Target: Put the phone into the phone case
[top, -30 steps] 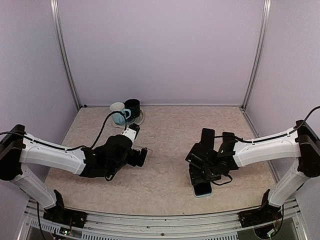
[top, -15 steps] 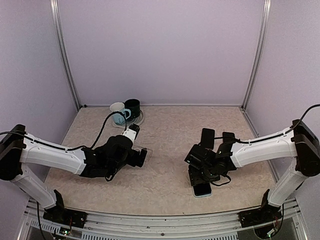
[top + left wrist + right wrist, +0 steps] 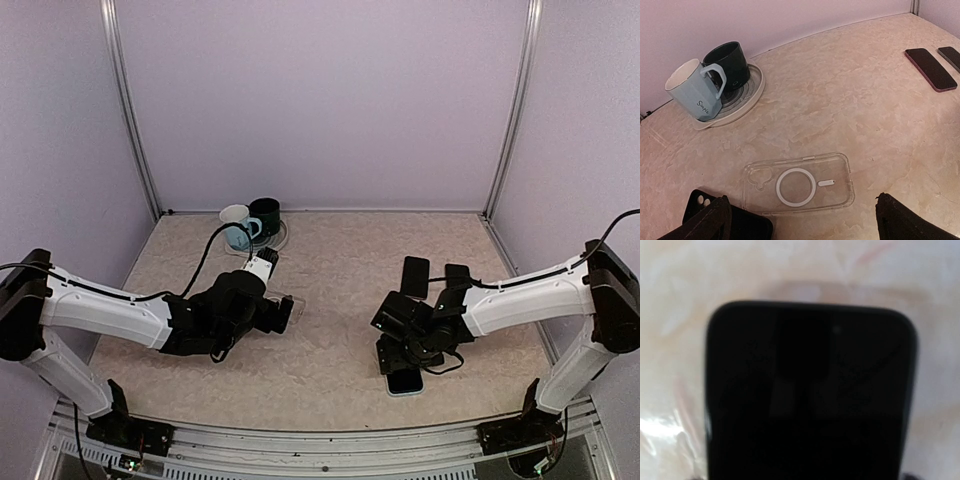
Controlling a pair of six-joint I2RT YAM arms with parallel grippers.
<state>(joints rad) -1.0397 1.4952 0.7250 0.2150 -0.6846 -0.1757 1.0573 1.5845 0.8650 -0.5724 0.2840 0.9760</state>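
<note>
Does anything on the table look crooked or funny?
Yes, the blue mug. It sits right at the edge of the plate, squeezed against the black mug, and it seems to lean a little. Nothing looks spilled or broken.

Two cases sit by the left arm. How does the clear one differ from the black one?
The clear case is see-through with a white ring; the black case is opaque. The clear case shows whole in the left wrist view; the black case is partly hidden at lower left. The clear case has one large camera cutout; the black case, small holes. Both lie flat on the table.
</note>
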